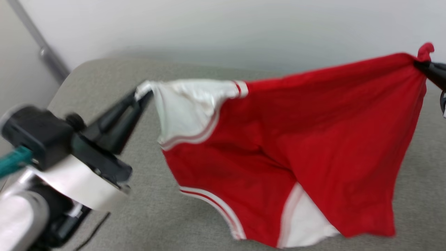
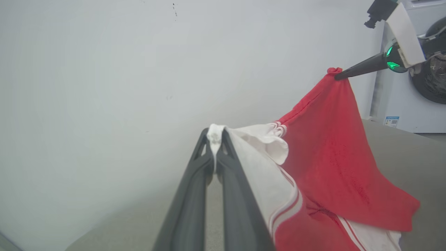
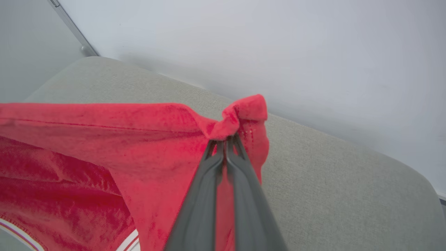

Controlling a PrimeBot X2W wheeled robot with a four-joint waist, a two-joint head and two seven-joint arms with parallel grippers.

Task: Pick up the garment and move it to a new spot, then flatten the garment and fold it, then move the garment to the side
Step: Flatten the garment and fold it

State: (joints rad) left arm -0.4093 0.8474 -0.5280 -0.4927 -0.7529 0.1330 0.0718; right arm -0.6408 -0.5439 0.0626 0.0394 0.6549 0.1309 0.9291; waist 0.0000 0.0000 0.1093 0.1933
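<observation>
The garment [image 1: 296,139] is a red jersey with white sleeves and red-white striped trim, stretched in the air between both grippers above a grey cushioned surface [image 1: 146,216]. My left gripper [image 1: 144,93] is shut on the edge of a white sleeve [image 2: 214,134] at the garment's left end. At the upper right edge of the head view my right gripper [image 1: 418,63] is shut on a bunched red corner [image 3: 240,115]. The lower part of the garment [image 2: 341,174] hangs down in folds, with the second white sleeve [image 1: 306,223] at the bottom. No lettering shows.
A pale wall [image 1: 223,28] runs behind the grey surface, with a grey metal rail [image 1: 41,48] at the far left. A white washing machine [image 2: 418,104] stands beyond the surface's end in the left wrist view.
</observation>
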